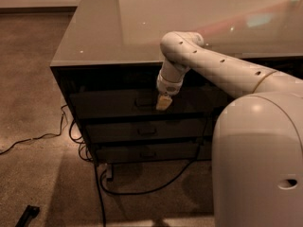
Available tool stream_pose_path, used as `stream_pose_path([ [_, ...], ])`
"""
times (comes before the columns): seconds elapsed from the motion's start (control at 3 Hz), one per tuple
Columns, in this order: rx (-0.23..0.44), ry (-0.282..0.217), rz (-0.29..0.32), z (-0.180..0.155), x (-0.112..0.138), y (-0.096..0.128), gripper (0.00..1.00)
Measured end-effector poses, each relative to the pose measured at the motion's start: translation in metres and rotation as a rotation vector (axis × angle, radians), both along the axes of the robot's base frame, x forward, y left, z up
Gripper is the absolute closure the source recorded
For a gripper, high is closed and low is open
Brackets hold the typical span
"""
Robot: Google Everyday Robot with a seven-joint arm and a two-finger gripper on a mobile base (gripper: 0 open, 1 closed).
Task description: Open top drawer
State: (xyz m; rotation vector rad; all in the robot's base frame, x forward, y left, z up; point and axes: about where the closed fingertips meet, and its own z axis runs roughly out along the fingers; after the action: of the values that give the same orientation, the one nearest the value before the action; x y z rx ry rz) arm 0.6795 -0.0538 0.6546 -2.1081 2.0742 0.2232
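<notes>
No legible txt, labels, brands or nos. anywhere: none on arm (222, 67), none on surface (99, 37). End effector (163, 103) hangs in front of top drawer (104, 104), approx. mid-front, just below surface edge; touching or not, can't tell.

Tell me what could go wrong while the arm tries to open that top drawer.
The gripper hangs by the small pull of the shut top drawer, slightly off its centre; it may miss the bar and slip off. Loose cables lie on the floor under the cabinet, so a base backing up to pull could snag them.
</notes>
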Motion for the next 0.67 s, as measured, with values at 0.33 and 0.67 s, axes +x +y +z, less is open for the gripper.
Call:
stream_pose_path([
  [0.33,0.0,0.0,0.0,0.0079,0.0,0.0,0.88],
  [0.67,0.0,0.0,0.0,0.0148,0.0,0.0,0.87],
])
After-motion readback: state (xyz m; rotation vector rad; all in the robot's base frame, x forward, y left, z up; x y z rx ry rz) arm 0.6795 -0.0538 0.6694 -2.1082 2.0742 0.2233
